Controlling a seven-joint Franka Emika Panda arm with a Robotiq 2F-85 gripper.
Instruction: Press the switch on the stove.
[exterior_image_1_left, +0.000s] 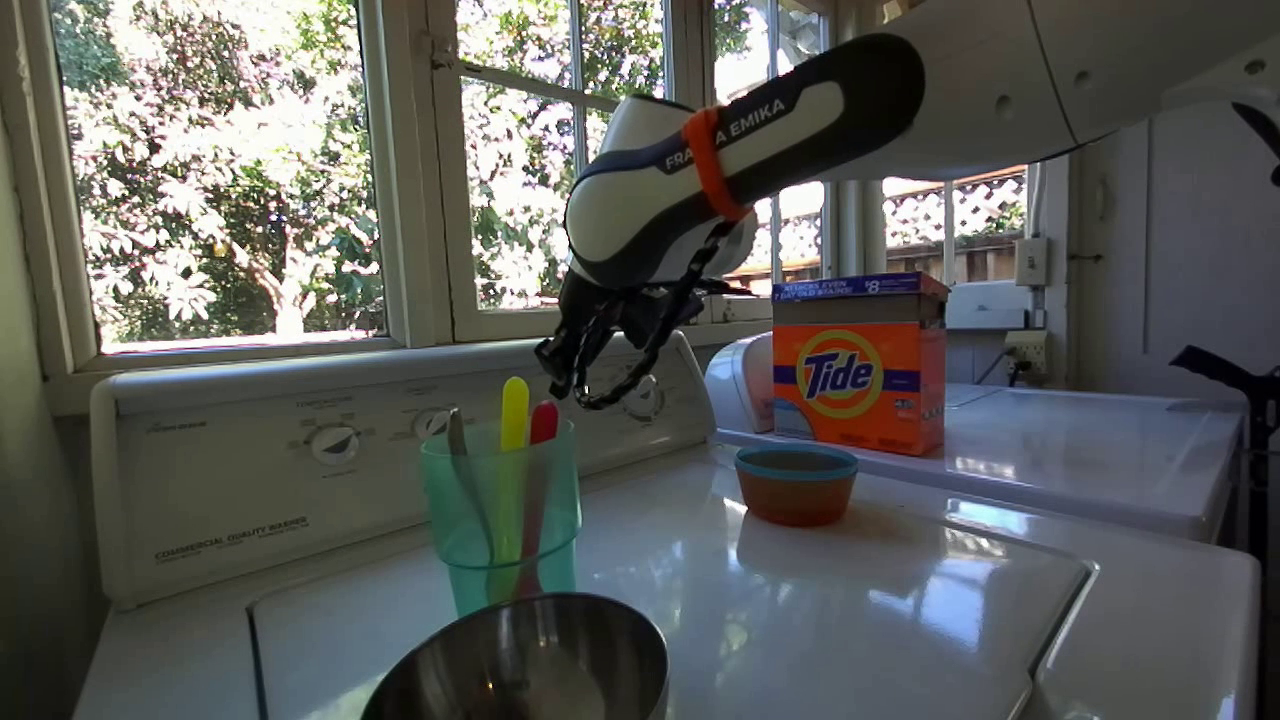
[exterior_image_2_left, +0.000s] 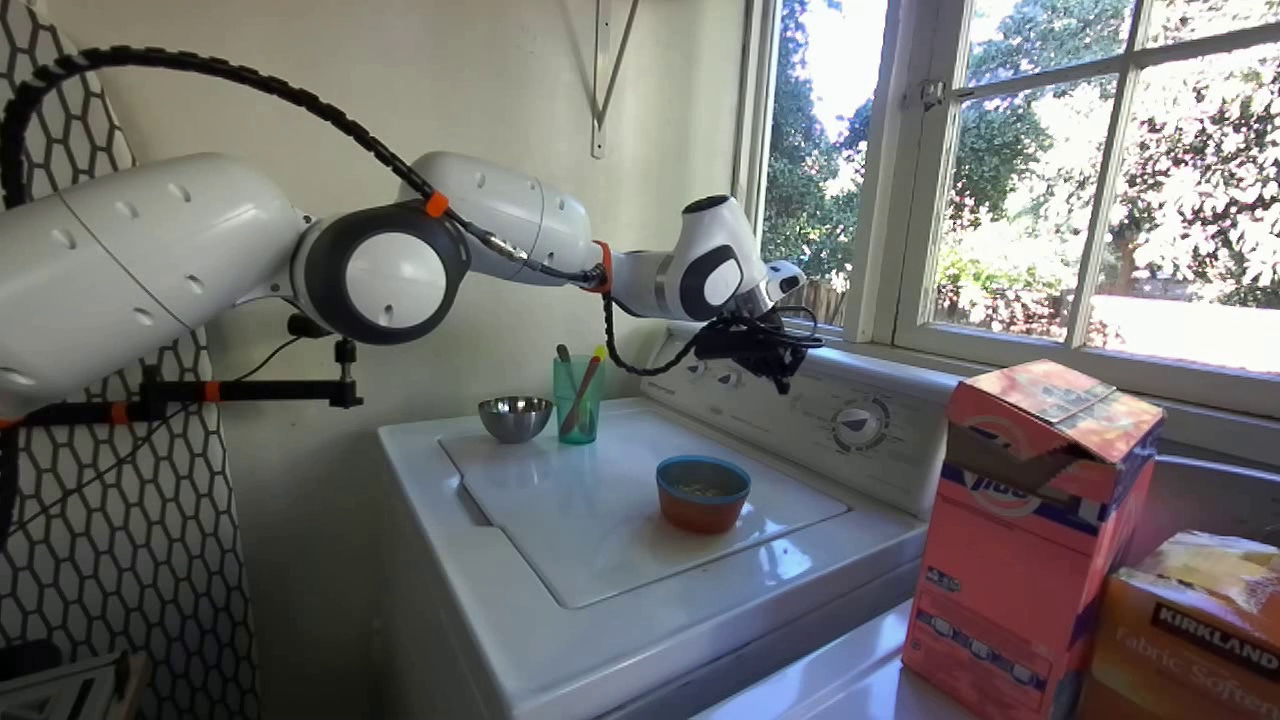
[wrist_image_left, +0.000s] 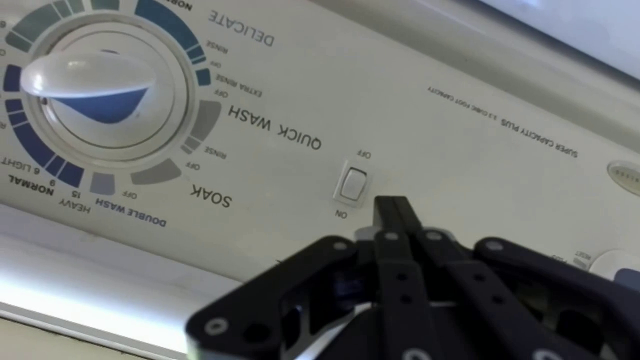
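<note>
The washing machine (exterior_image_1_left: 800, 590) is a wide white appliance with a raised knob panel printed "WASHER"; it also shows in an exterior view (exterior_image_2_left: 560, 520). In the wrist view, where the lettering stands upside down, a small white rocker switch (wrist_image_left: 353, 184) sits on the panel between OFF and ON labels. My gripper (wrist_image_left: 392, 200) is shut and empty, its fingertips just right of and slightly below the switch there. Whether they touch the panel I cannot tell. In both exterior views the gripper (exterior_image_1_left: 556, 372) (exterior_image_2_left: 781, 384) is in front of the panel, and the switch cannot be made out.
A large dial (wrist_image_left: 107, 90) is left of the switch. On the washing machine stand a green cup (exterior_image_1_left: 500, 510) with utensils, a metal bowl (exterior_image_2_left: 515, 418) and an orange bowl (exterior_image_2_left: 702, 500). A Tide box (exterior_image_1_left: 860, 370) and a Kirkland box (exterior_image_2_left: 1190, 620) stand beside it.
</note>
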